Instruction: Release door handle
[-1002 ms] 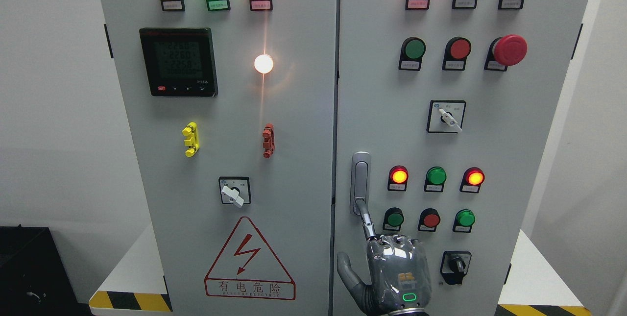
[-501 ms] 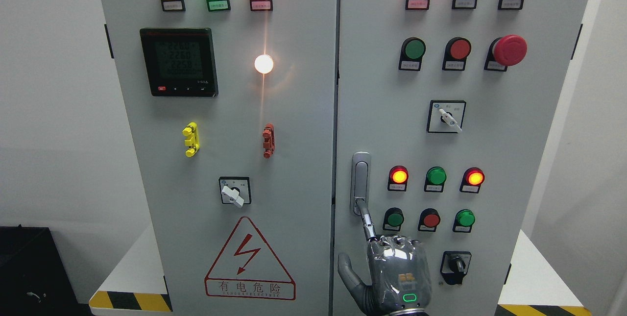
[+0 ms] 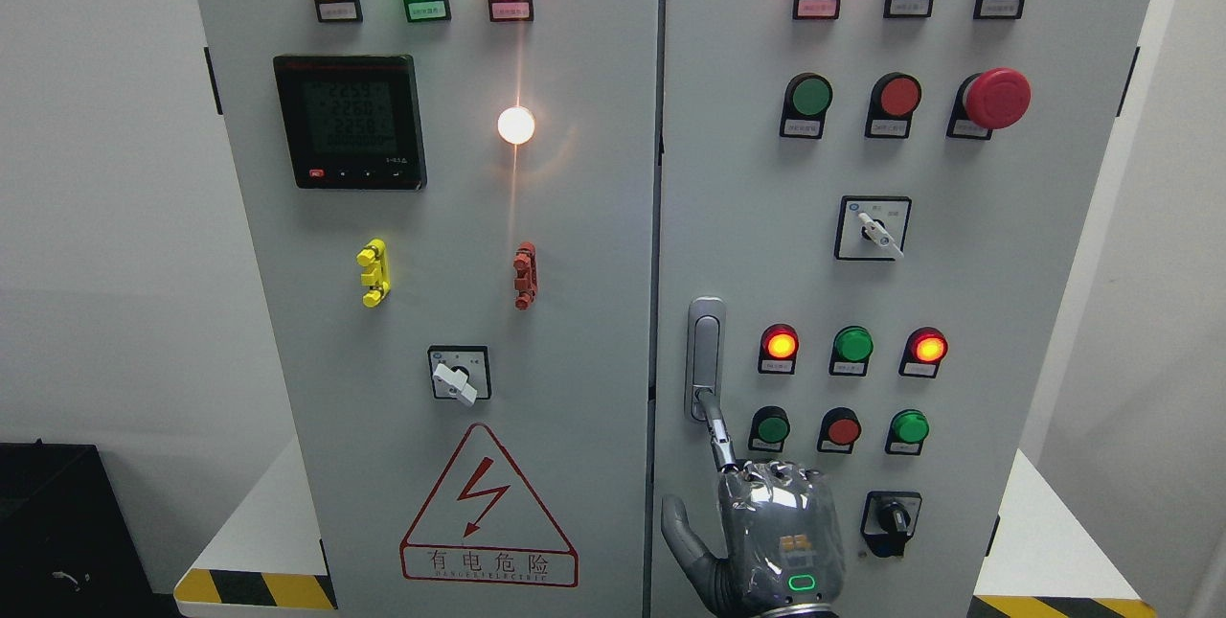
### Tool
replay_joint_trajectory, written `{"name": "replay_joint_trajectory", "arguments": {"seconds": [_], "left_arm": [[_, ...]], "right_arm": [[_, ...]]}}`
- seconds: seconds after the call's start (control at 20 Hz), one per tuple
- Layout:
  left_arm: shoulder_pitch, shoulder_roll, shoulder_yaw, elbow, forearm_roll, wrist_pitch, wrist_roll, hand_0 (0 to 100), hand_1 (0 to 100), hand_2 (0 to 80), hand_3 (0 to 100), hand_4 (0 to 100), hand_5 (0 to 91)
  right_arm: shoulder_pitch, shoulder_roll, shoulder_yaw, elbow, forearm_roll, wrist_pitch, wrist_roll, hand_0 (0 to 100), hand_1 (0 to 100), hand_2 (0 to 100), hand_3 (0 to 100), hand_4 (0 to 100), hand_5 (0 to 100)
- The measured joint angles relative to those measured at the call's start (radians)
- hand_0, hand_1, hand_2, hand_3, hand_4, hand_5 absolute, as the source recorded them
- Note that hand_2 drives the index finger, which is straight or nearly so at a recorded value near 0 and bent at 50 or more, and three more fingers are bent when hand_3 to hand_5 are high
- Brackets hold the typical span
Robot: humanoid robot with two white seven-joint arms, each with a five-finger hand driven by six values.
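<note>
Touching rigid, slick metal door handle (image 3: 706, 354) at its lower end, right hand (image 3: 781, 546) has one finger extended, gripping nothing.

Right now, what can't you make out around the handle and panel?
1. Right hand grip on the door handle: head view, the hand's own back hides the contact.
2. Button labels: head view, too small to read.
3. Meter digits: head view, blurred.
4. Left hand: outside the frame.

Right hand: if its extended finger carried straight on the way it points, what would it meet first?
The right hand points one finger up and slightly left; its tip already seems to touch the lower end of the door handle, though depth is unclear.
</note>
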Motion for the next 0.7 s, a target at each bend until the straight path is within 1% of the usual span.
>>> {"name": "replay_joint_trajectory", "arguments": {"seconds": [0.7], "left_arm": [[0.000, 0.000, 0.000, 0.000, 0.000, 0.000, 0.000, 12, 56, 0.0, 0, 0, 0.0]], "right_arm": [[0.006, -0.001, 0.001, 0.002, 0.000, 0.001, 0.000, 48, 26, 3, 100, 100, 100]]}}
